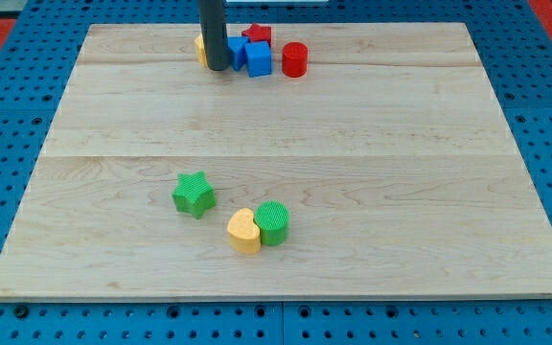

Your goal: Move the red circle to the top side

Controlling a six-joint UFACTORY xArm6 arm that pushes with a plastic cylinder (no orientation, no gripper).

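To the right of my tip (218, 67), past the blue cube (259, 59), the red circle (294, 59) needs a gentle nudge upward; no gripper exists here.

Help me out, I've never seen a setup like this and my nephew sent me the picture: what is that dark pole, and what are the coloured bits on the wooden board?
There is only one camera view, looking down at a wooden board on a blue pegboard base. The dark pole is the end of a robot arm. It has no hand, so nothing is held; my tip slides along the board and pushes blocks.

Near the view's top sits a cluster: a yellow block partly hidden behind the rod, two blue blocks, a red star and the red circle. My tip is at the cluster's left end.

Lower down lie a green star, a yellow heart and a green circle.
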